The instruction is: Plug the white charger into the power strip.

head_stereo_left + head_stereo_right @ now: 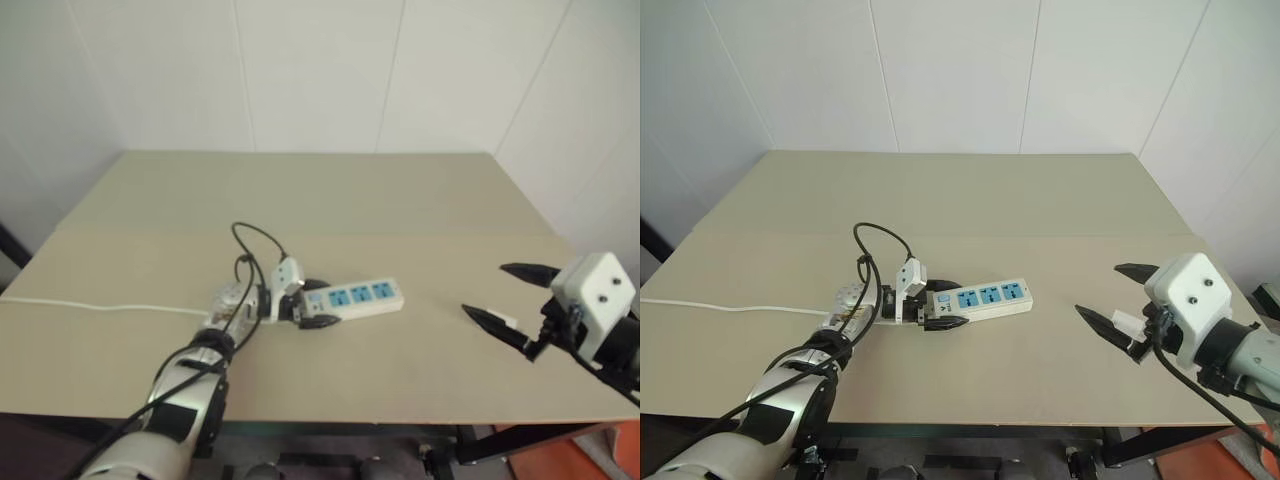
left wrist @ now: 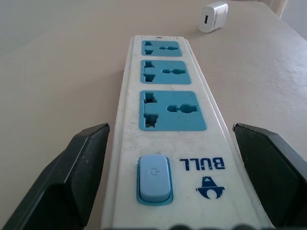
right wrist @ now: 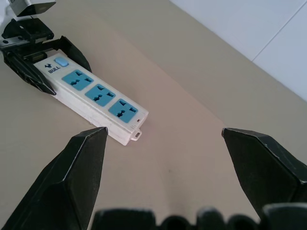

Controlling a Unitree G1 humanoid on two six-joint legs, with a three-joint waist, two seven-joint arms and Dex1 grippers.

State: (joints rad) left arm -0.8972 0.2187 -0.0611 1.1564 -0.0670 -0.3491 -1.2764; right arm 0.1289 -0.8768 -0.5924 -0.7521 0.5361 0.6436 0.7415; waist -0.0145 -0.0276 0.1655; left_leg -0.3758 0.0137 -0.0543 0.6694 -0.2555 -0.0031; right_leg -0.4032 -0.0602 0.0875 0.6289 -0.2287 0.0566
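Observation:
The power strip (image 1: 365, 295) lies flat near the middle of the table, its three blue sockets facing up. My left gripper (image 1: 318, 303) is open, with one black finger on each side of the strip's switch end (image 2: 154, 178) and a gap on both sides. The white charger (image 2: 213, 9) lies on the table beyond the strip's far end. In the head views the charger (image 1: 506, 321) shows as a small white block beside the lower finger of my right gripper (image 1: 484, 289). That gripper hovers open and empty above the table, to the right of the strip (image 3: 98, 96).
A thin white cord (image 1: 100, 307) runs from the strip's switch end across the table (image 1: 300, 190) to its left edge. The table's right edge is close behind my right gripper, and an orange object (image 1: 620, 450) stands below it. White walls close the back.

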